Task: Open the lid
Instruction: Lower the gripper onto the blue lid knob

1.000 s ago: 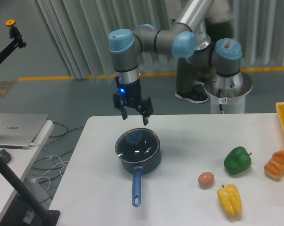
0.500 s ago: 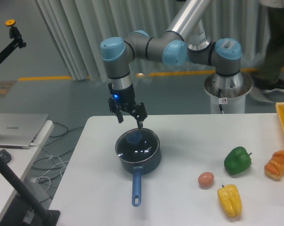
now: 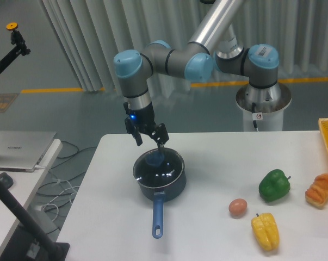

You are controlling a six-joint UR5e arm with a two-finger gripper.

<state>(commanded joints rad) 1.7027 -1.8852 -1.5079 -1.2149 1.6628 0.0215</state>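
Glass lid, blue centre knob

Your robot arm is silver-grey tubing with light blue caps on its joints. It rises from a round grey pedestal bearing a small sticker. The black two-finger gripper farthest from that pedestal has a glowing blue light on its wrist.

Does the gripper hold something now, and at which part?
Nothing is held. The gripper is open above the lid, its fingers not closed on the blue knob.
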